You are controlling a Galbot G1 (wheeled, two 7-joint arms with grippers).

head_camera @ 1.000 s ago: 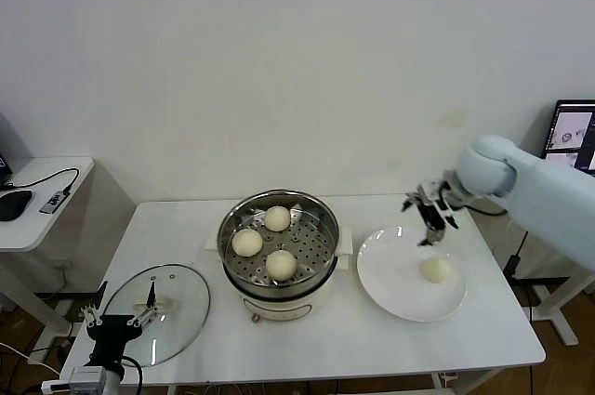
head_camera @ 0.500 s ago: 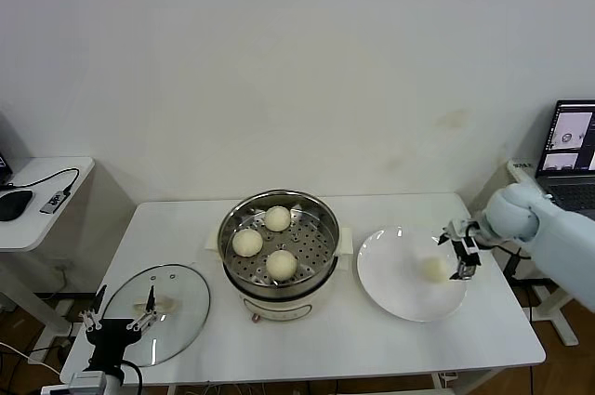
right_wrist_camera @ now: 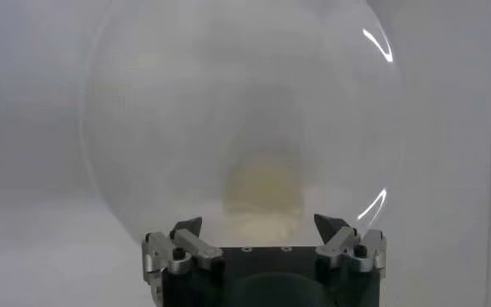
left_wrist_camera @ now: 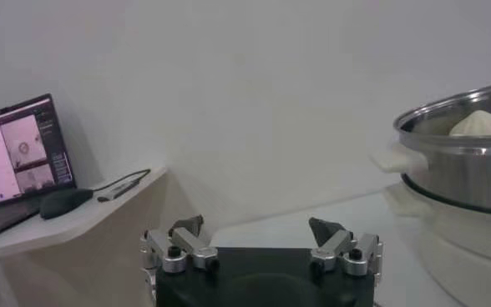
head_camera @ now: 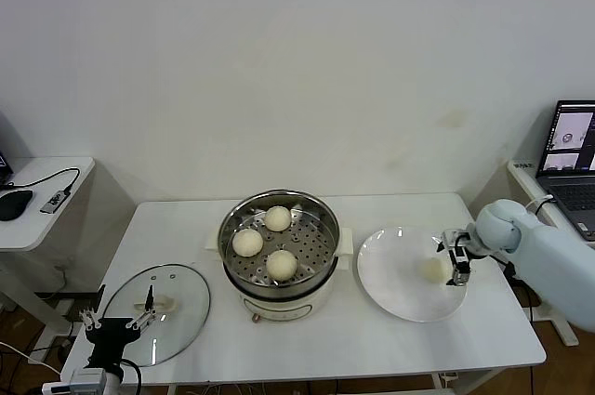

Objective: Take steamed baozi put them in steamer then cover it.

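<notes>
Shiny steel steamer [head_camera: 279, 237], clear glass cover [head_camera: 156, 300], glossy plate [head_camera: 395, 285], matt buns [head_camera: 281, 264]

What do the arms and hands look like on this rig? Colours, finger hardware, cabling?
Right arm: smooth pale blue-white rounded shell, ending in the right hand, a small black and silver unit. The wrist views show each hand, left hand included, as a black block body with two silver metal finger brackets, black bolts and dark angled tips. A black cable loops beside the left hand in the head view.

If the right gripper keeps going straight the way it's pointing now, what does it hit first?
Most likely the last baozi on the white plate. The right gripper, fingers open, points nearly straight down at it from above the plate, and nothing shows between them. How much gap remains is hard to judge.
</notes>
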